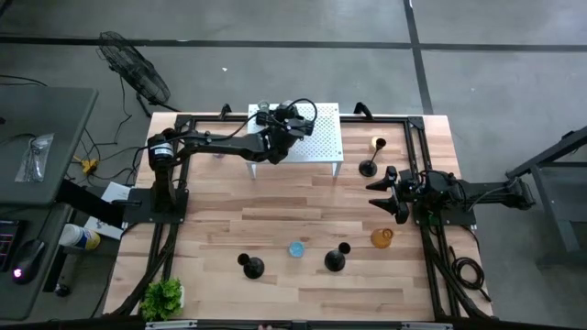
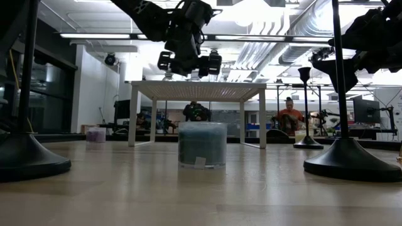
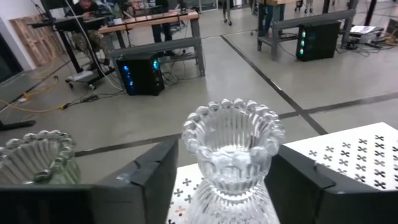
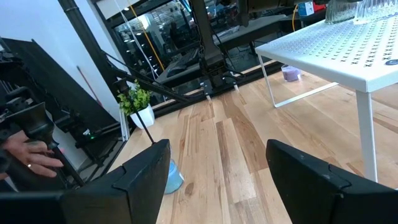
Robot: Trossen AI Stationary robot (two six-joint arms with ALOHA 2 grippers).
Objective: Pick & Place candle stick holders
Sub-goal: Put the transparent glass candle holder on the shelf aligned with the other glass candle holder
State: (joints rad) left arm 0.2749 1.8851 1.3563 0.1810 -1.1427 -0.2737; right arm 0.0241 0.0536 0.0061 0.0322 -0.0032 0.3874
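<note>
My left gripper (image 1: 272, 117) is open over the white perforated stand (image 1: 321, 137) at the table's far side. Its two fingers (image 3: 149, 180) stand on either side of a clear beaded-rim glass cup (image 3: 233, 155) that stands on the stand. A greenish cup (image 3: 37, 158) stands beside it. My right gripper (image 1: 385, 191) is open and empty near a black holder (image 1: 369, 168) at the right. Two more black holders (image 1: 250, 266) (image 1: 337, 259), a blue cup (image 1: 295, 248) and an amber cup (image 1: 382, 237) stand at the near side. A yellow cup (image 1: 379, 144) stands beyond the right holder.
A purple cup (image 2: 96, 134) stands on the table to the left of the stand. A small green plant (image 1: 162, 295) sits at the near left corner. A black frame (image 1: 417, 119) runs around the table's edges. A person's hand (image 4: 28, 155) shows beyond the table.
</note>
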